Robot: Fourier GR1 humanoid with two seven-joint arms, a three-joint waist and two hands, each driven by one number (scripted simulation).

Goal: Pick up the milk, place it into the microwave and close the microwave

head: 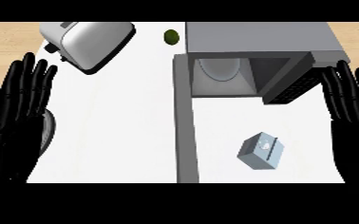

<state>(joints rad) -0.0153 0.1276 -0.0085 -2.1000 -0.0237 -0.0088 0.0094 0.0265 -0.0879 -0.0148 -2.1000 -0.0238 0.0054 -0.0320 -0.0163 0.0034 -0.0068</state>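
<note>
Milk (263,151) in a small grey-blue carton stands on the white counter (119,123), low in the view at about five o'clock from its middle, turned at a slant to the counter's edges. Nothing touches it.

At twelve o'clock from the milk is the microwave (259,35), a grey box with its cavity open toward the viewer and a pale round turntable plate (223,69) showing inside. Its door (184,137) is swung fully out and runs as a long grey strip down the counter, passing at nine o'clock from the milk and well apart from it.

At two o'clock from the milk, by the view's right edge, is the right hand (344,99), wide open with fingers straight and pointing up, holding nothing. The left hand (24,109) is at the far left edge, about nine o'clock from the view's middle, also wide open, fingers up and empty. A grey rounded shape shows just behind it; I cannot tell what it is.

A small green fruit (171,37) lies just beside the microwave's left wall, at eleven o'clock from the milk. Further left, at ten o'clock, a silver toaster (84,40) sits tilted on the counter.
</note>
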